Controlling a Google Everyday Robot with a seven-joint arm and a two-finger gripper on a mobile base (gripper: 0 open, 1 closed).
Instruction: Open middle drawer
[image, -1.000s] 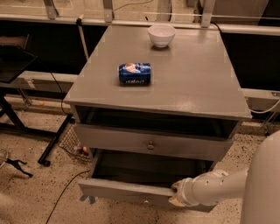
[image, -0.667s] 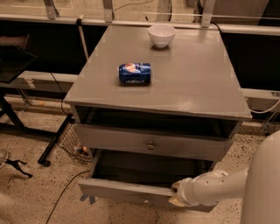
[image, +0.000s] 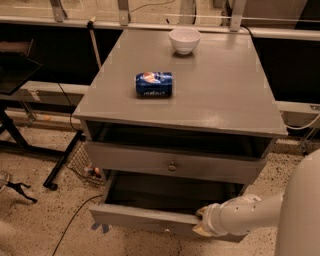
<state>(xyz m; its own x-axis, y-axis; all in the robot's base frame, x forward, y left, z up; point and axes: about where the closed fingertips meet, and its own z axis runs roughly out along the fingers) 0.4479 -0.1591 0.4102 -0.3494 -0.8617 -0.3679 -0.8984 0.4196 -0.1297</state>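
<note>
One white bowl (image: 184, 40), one blue soda can (image: 154, 84), two visible drawers, upper drawer (image: 130, 157) and middle drawer (image: 142, 216), one gripper (image: 200, 224) at the desk's (image: 225, 95) five o'clock.

Middle drawer (image: 140, 215) stands well out, inside dark. Pincer (image: 201, 224) at the right part of its front's top edge. Top drawer (image: 150, 161) slightly out. On bench (image: 225, 100): blue can (image: 154, 83) on its side, white bowl (image: 184, 40) far.
</note>
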